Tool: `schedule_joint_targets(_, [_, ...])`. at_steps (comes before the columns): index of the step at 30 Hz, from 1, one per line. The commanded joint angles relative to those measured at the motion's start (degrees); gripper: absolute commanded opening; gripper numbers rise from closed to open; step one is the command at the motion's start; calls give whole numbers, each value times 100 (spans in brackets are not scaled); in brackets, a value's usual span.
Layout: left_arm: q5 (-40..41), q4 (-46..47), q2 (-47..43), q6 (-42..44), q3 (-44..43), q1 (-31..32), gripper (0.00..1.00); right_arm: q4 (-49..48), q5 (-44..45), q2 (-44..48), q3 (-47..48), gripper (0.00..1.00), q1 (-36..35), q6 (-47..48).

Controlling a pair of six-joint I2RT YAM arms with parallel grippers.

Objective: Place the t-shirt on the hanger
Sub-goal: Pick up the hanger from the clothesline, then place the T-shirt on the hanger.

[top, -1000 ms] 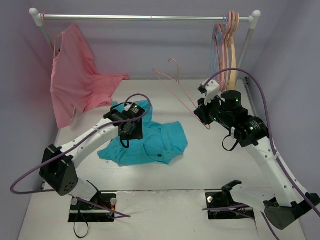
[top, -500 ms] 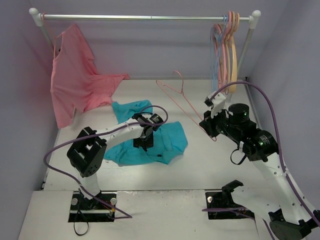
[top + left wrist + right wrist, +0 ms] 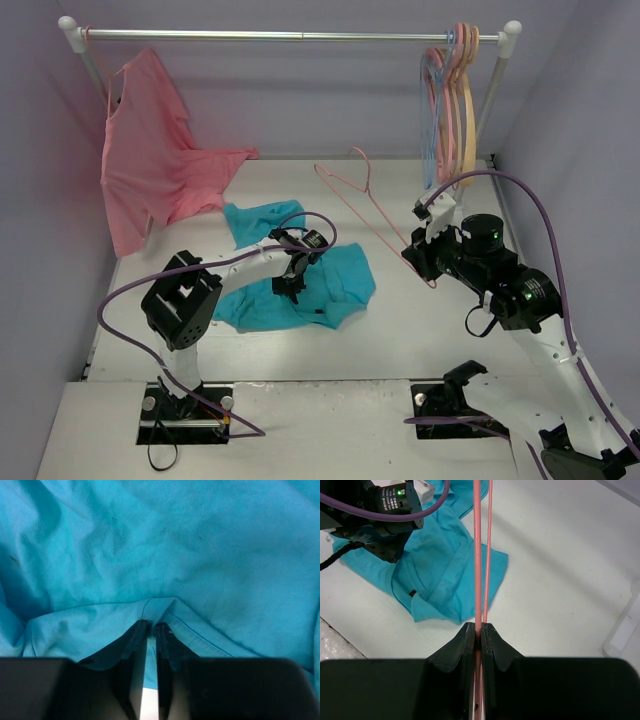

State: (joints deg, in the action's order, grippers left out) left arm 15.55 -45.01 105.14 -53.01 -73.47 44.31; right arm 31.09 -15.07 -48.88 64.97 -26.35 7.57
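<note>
My right gripper [image 3: 480,628] is clamped on the hanger [image 3: 478,555] near a lower corner. The hanger's long axis runs away from me, up and left toward the back, with the hook at the far end. My left gripper [image 3: 148,626] is pinched closed on a fold of the t-shirt [image 3: 345,280], which lies crumpled on the table [image 3: 440,340] left of the hanger, so the wire has to come across leftward. No containers in play.

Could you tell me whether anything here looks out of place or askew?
The t-shirt lies crumpled on the table. The pink garment hangs lopsided at the rail's left end, one part trailing onto the table.
</note>
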Motion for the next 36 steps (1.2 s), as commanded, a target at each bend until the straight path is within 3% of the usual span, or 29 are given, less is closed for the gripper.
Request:
schedule_joint_targets(1, [124, 19, -126, -78, -62, 25, 13, -341, -22, -25, 24, 0, -37, 7])
schedule_joint_targets(4, [176, 28, -213, 80, -62, -2, 0, -314, -57, -60, 51, 0, -46, 7])
schedule_joint_targets(10, [124, 563, -687, 1362, 8, -493, 0, -253, -285, -95, 60, 0, -37, -10])
schedule_joint_targets(14, [-367, 1230, -1126, 2555, 61, -1457, 0, -182, -531, -183, 33, 0, -46, -63])
schedule_joint_targets(20, [-1062, 1531, -1198, 3911, -509, -2198, 0, -130, -1312, -262, -37, 0, -37, -116])
schedule_joint_targets(27, [-1502, 1188, -1180, 4212, -1292, -2454, 0, -393, -2315, -464, -169, 0, -116, -344])
schedule_joint_targets(36, [-1555, 758, -1531, 4212, -1539, -2454, 0, -648, -2334, -745, -388, 0, -301, -467])
